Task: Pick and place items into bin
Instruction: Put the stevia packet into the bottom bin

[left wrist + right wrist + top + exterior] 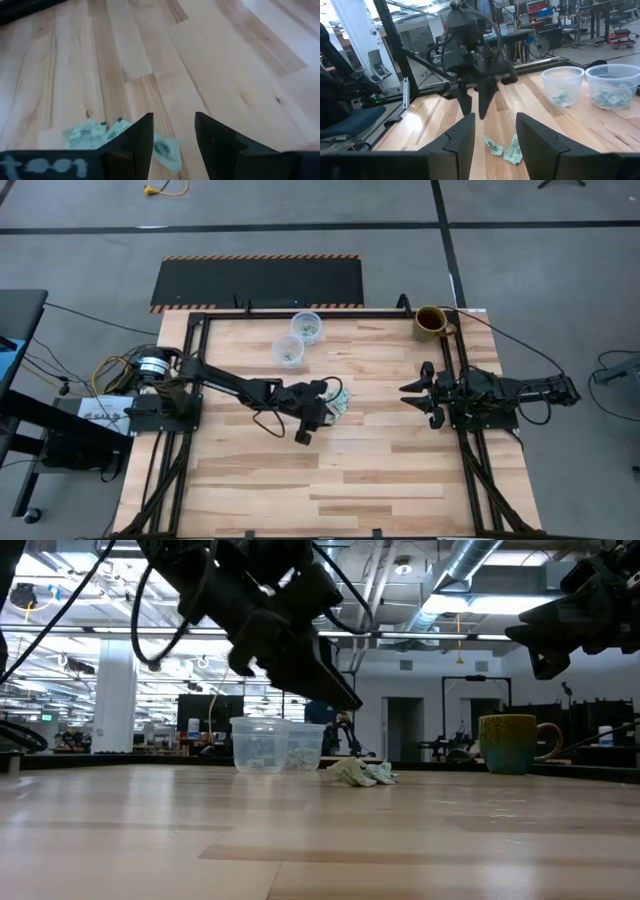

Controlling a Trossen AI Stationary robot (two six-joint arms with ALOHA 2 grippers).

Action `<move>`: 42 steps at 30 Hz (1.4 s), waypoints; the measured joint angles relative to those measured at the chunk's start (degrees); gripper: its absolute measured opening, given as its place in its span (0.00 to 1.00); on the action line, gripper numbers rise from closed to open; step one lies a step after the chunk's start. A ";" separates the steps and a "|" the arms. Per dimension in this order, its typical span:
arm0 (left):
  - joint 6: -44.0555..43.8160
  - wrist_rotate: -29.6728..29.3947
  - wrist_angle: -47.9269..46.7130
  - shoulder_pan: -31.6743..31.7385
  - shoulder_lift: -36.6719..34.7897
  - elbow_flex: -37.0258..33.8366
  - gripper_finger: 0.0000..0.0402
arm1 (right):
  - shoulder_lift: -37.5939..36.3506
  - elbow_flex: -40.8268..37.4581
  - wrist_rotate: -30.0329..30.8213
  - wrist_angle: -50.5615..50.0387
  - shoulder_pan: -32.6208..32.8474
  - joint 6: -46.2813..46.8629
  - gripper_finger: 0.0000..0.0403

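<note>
A small heap of pale green-and-white wrapped pieces (pixel 338 403) lies on the wooden table near its middle, also seen in the low view (pixel 362 773) and the right wrist view (pixel 503 148). My left gripper (pixel 328 396) hangs open just above the heap, fingers slanting down (pixel 475 102), clear of the table (pixel 335 692). In its own view (pixel 172 122) pieces (pixel 90 134) show beside and between its fingers. My right gripper (pixel 414 393) waits open at the table's right side, raised (pixel 560 635), pointing toward the heap (pixel 492 125).
Two clear plastic cups (pixel 306 326) (pixel 289 350) stand toward the far edge, each with a few wrapped pieces inside (pixel 562 86) (pixel 612 86). A green and brown mug (pixel 431 320) (pixel 510 743) sits at the far right corner. Bare wood stretches along the near half (pixel 330 480).
</note>
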 joint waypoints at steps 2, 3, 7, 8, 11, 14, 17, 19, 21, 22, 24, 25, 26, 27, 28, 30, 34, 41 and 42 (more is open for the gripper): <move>-1.18 0.49 -1.03 -0.01 1.43 0.28 0.34 | 0.00 -0.02 0.00 0.00 0.01 0.00 0.34; -1.61 1.01 -1.20 -0.07 2.75 1.18 0.34 | 0.00 -0.01 -0.03 -0.07 -0.01 0.00 0.34; -1.89 2.98 -1.17 -0.31 6.98 4.67 0.34 | 0.02 -0.02 -0.07 -0.11 -0.01 0.00 0.34; -1.80 3.35 -1.22 -0.31 7.69 5.44 0.34 | -0.04 0.00 -0.08 -0.09 0.01 0.00 0.34; -1.44 3.39 -3.55 0.02 8.32 7.02 0.34 | -0.02 -0.02 -0.06 -0.07 0.01 0.00 0.34; -0.99 0.99 -4.92 0.13 8.32 7.15 0.34 | -0.02 -0.01 -0.04 -0.03 -0.01 0.00 0.34; -1.74 -0.54 -6.82 0.06 8.35 7.15 0.34 | -0.02 -0.02 -0.02 -0.02 -0.01 0.00 0.34; -2.54 -0.66 -8.31 0.00 8.35 7.15 0.34 | -0.02 0.00 -0.03 -0.02 -0.01 0.00 0.34; -2.62 -0.95 -9.03 0.00 8.37 7.13 0.34 | -0.02 -0.02 -0.02 -0.02 0.01 0.00 0.34; -2.64 -1.17 -8.96 0.00 8.37 7.13 0.34 | -0.02 0.00 -0.02 -0.02 0.01 0.00 0.34; -2.68 -1.94 -8.90 0.00 8.37 7.13 0.34 | -0.02 -0.02 -0.02 -0.02 0.01 0.00 0.34; -2.70 -2.53 -9.01 0.00 8.37 7.13 0.34 | -0.02 -0.02 -0.02 -0.01 -0.01 0.00 0.34; -2.70 -2.97 -9.19 0.02 8.37 7.13 0.34 | -0.02 0.00 -0.02 -0.02 -0.01 0.00 0.34; -2.68 -3.14 -9.51 0.02 8.37 7.13 0.34 | -0.02 -0.02 -0.02 -0.02 -0.01 0.00 0.34; -2.63 -3.17 -9.92 0.10 8.37 7.13 0.34 | -0.02 -0.02 -0.02 0.00 0.00 0.00 0.34; -2.62 -3.17 -10.41 0.11 8.37 7.11 0.34 | -0.02 -0.02 -0.02 -0.01 -0.01 0.00 0.34; -2.21 -3.17 -10.46 0.11 8.37 7.11 0.34 | -0.02 -0.02 -0.02 -0.02 -0.01 0.00 0.34; -1.62 -3.17 -11.13 0.38 8.37 7.11 0.34 | -0.02 -0.02 -0.02 0.00 -0.01 0.00 0.34; -1.32 -3.17 -11.05 0.39 8.37 7.11 0.34 | -0.02 -0.02 -0.02 0.00 -0.01 0.00 0.34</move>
